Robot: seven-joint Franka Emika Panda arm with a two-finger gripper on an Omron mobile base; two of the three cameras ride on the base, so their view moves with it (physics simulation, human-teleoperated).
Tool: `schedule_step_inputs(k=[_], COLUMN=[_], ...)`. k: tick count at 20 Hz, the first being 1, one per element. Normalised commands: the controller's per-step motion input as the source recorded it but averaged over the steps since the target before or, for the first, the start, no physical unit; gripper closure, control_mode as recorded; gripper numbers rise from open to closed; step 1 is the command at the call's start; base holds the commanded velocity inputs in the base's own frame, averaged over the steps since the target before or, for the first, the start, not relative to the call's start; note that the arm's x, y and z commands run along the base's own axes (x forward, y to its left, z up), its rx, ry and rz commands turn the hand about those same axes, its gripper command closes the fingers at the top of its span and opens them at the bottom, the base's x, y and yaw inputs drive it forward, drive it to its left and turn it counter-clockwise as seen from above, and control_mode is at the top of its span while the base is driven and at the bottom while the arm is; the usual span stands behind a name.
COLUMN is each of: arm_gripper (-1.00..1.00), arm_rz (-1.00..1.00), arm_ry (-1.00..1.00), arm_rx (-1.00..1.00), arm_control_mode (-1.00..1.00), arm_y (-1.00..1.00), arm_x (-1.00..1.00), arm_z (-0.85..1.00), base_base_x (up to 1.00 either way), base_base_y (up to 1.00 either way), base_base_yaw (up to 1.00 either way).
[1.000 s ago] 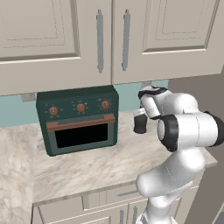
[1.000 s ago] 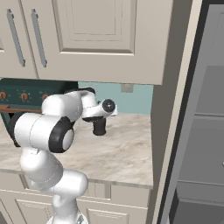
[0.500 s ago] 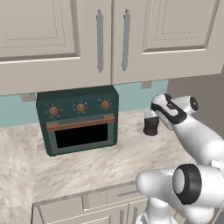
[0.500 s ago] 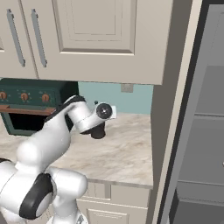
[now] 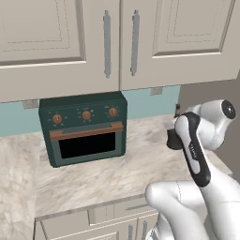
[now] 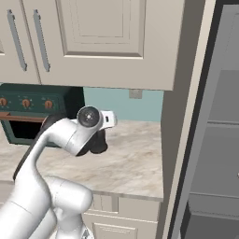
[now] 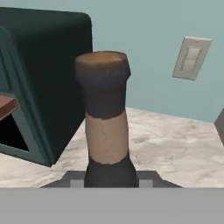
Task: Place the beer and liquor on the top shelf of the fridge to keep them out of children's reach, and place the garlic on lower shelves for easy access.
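The robot's gripper is clamped on the liquor, its two fingers closed against the base of the bottle's neck in the hand view, where the tan-banded neck and dark, brown-topped cap rise straight ahead of the camera. From the left base view, the squat black bottle hangs at the end of the white arm, held above the marble countertop near its right end; whether it clears the surface or touches it cannot be told. In the right base view the same dark bottle shows just behind the arm's wrist. To the bottle's left on the counter stands a dark green countertop oven with three copper knobs and a copper handle. A wall outlet sits on the pale blue backsplash behind. Cream wall cabinets hang overhead. At the right of the right base view, the fridge stands open, grey shelves visible inside.
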Motion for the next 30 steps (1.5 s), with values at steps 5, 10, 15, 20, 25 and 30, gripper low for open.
schedule_step_inputs(k=[5, 10, 15, 20, 25, 30], arm_gripper=[1.0, 1.0, 1.0, 1.0, 1.0, 1.0], arm_rz=[-0.1, -0.2, -0.2, -0.07, 0.0, 0.0], arm_ry=[0.0, 0.03, 0.11, 0.02, 0.0, 0.0], arm_rx=[-0.03, 0.0, 0.0, -0.01, 0.0, 0.0], arm_control_mode=[-1.0, -1.0, -1.0, -1.0, -1.0, -1.0], arm_y=[0.05, 0.1, 0.16, 0.0, 0.0, 0.09], arm_x=[-0.98, -0.67, -0.48, -0.49, -0.61, -0.19], arm_z=[0.66, 0.95, 0.97, 0.4, 0.03, 0.0], base_base_x=[0.0, 0.0, 0.0, 0.0, 0.0, 0.0], base_base_y=[0.0, 0.0, 0.0, 0.0, 0.0, 0.0], base_base_yaw=[0.0, 0.0, 0.0, 0.0, 0.0, 0.0])
